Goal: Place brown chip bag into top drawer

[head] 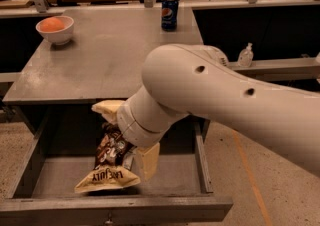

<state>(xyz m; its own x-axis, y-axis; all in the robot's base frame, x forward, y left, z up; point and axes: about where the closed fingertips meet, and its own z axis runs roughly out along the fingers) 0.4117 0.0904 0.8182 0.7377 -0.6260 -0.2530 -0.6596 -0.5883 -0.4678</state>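
Note:
The brown chip bag (111, 162) sits with its dark top up and its tan end (106, 180) down, low inside the open top drawer (115, 209). My gripper (125, 142) is over the drawer's middle, at the end of the big white arm (225, 100). It is open around the bag's upper part, with one cream finger (107, 109) behind the bag and the other (147, 160) to its right. The tan end is at or just above the drawer floor; I cannot tell whether it touches.
The grey cabinet top (110, 55) holds a white bowl (55, 29) with something orange at the back left and a blue soda can (169, 12) at the back. A small pump bottle (245, 55) stands on a ledge to the right. The drawer's walls rise on both sides of the bag.

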